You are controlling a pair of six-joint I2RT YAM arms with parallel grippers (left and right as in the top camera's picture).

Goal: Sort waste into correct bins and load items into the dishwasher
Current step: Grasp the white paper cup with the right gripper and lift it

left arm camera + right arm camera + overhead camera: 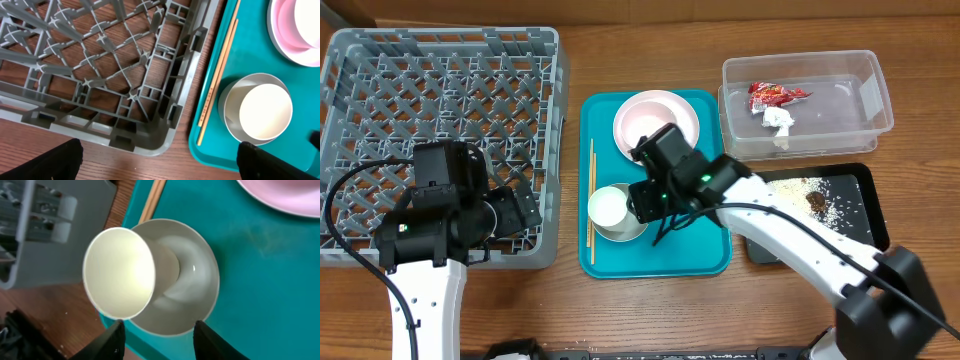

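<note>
A white cup (608, 208) sits in a small white bowl (623, 229) on the teal tray (700, 255); both show in the right wrist view, cup (119, 272) and bowl (192, 287). My right gripper (650, 200) is open just above them, its fingers (157, 339) straddling the bowl's near rim. A pale pink plate (656, 120) lies behind. Chopsticks (591, 190) lie along the tray's left side. My left gripper (160, 160) is open over the grey dish rack's corner (440, 90). The red wrapper (775, 94) and tissue (778, 120) lie in the clear tub (880, 100).
The black tray (865, 195) at right holds rice grains (810, 190) and a brown scrap (816, 201). The teal tray's edge (200, 145) lies close to the rack's corner (165, 135), with bare wooden table in front.
</note>
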